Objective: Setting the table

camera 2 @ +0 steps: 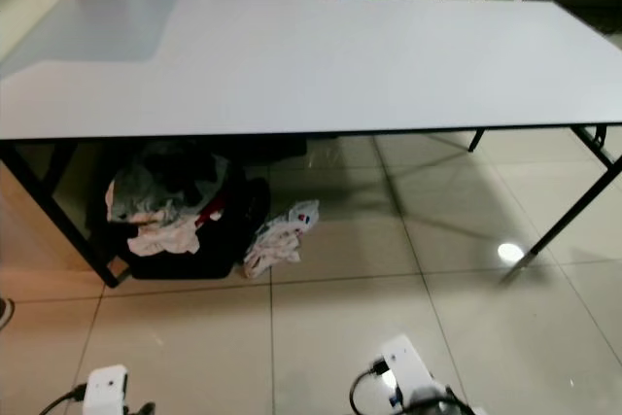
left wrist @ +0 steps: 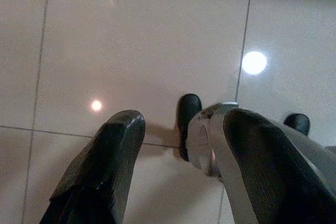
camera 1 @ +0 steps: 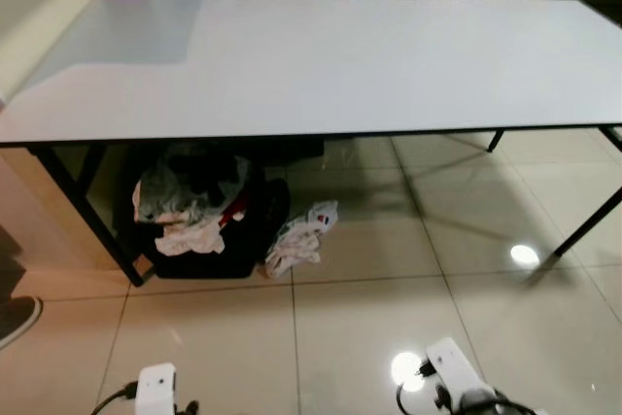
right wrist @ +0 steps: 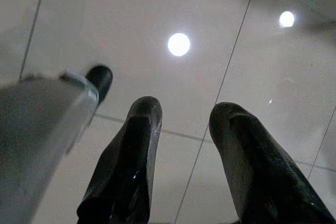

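I stand facing the desk, and its pale top carries no plate, cup or cutlery that I can see, so nothing to lay out is within sight yet. Whatever tableware I end up fetching, I judge it will be hard, smooth and breakable, best taken by a rim or handle with a gentle squeeze. Both my arms hang low over the tiled floor, well short of the desk's near edge. My left gripper has its fingers spread apart with nothing between them; my right gripper is likewise parted and empty. Under the desk, toward its left legs, sits a dark basket heaped with crumpled cloth, and a loose rag lies just beside it.
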`<state>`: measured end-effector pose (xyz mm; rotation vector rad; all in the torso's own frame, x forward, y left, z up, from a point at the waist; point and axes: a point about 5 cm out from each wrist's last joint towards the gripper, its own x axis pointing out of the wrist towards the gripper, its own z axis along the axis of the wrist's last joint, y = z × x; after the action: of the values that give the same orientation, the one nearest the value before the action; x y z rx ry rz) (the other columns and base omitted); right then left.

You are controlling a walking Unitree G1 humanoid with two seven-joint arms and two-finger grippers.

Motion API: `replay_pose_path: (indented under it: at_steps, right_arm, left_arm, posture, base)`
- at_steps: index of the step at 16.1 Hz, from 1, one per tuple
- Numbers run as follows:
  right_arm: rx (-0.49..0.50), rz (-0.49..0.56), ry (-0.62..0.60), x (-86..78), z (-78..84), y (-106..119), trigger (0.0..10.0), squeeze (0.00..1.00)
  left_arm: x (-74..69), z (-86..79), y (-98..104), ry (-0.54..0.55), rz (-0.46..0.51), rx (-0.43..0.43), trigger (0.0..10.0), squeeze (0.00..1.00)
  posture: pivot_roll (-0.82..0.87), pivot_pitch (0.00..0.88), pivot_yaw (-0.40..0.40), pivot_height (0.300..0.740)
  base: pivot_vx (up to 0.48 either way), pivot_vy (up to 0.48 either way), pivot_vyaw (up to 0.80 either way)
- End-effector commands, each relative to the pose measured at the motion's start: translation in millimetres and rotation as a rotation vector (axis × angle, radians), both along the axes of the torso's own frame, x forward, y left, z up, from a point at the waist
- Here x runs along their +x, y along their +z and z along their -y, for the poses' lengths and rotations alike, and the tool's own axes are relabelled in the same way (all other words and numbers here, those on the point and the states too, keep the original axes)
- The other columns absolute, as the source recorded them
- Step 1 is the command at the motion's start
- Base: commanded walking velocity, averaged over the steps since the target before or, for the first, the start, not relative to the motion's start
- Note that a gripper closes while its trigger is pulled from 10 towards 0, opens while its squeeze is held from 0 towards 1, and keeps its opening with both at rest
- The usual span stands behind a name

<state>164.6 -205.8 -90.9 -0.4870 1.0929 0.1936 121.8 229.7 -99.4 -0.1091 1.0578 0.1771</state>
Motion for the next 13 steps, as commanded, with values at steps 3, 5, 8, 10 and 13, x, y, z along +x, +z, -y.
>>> replay_pose_path:
  at_steps: [3,5,8,10,13]
  right_arm:
    - [-0.013,-0.002,-0.008,-0.5,7.5,1.2,10.0,0.0]
    - [-0.012,-0.003,-0.008,-0.5,7.1,1.1,10.0,0.0]
    - [-0.01,-0.004,-0.007,-0.2,6.0,1.0,10.0,0.0]
    - [-0.009,-0.003,-0.006,0.5,4.2,0.9,10.0,0.0]
    - [-0.006,-0.002,-0.002,3.1,0.7,1.3,10.0,0.0]
  left_arm:
    - [0.9,6.9,-1.2,-0.01,0.003,-0.012,10.0,0.0]
    - [0.5,7.0,-1.3,-0.012,0.002,-0.011,10.0,0.0]
    - [0.2,7.3,-1.5,-0.015,0.001,-0.009,10.0,0.0]
    - [-0.2,7.7,-1.7,-0.018,-0.001,-0.009,10.0,0.0]
    - [0.4,8.9,-1.8,-0.031,-0.006,-0.009,10.0,0.0]
  posture:
    - [-0.11,0.014,0.002,0.74]
    - [-0.1,0.016,0.002,0.74]
    - [-0.1,0.017,0.003,0.74]
    - [-0.1,0.017,0.003,0.74]
    - [-0.11,0.016,0.005,0.74]
  base:
    - [0.0,0.0,0.0]
    - [0.0,0.0,0.0]
    - [0.0,0.0,0.0]
    - [0.0,0.0,0.0]
    - [0.0,0.0,0.0]
